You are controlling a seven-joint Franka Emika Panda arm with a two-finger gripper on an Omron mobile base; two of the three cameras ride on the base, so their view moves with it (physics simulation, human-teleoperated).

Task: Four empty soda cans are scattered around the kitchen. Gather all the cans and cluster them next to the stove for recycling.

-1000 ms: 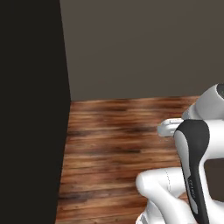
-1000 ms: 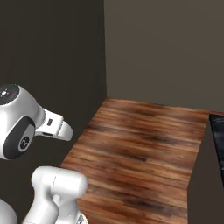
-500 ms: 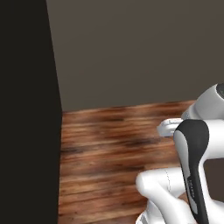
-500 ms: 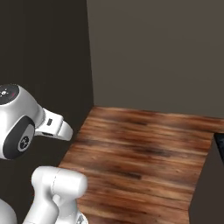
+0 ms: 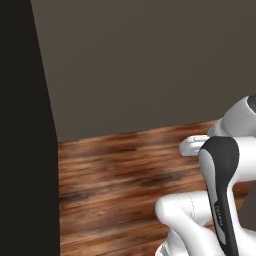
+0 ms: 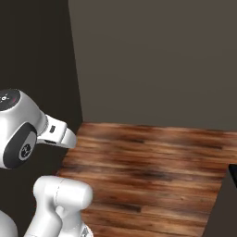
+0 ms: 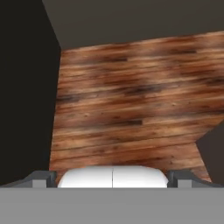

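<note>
Wooden floor lies ahead of your gripper, between a black cabinet side and a grey wall. Your gripper's jaws are closed together and hold nothing. You have no soda can and no stove before you, so I cannot tell which way they lie. Count: zero cans, one arm.

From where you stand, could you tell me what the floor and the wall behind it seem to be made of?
The floor looks like wood planking, reddish brown with dark grain streaks and plank seams, dull finish. The wall looks like painted plaster, flat matt grey-brown without texture; its real material is unclear.
</note>
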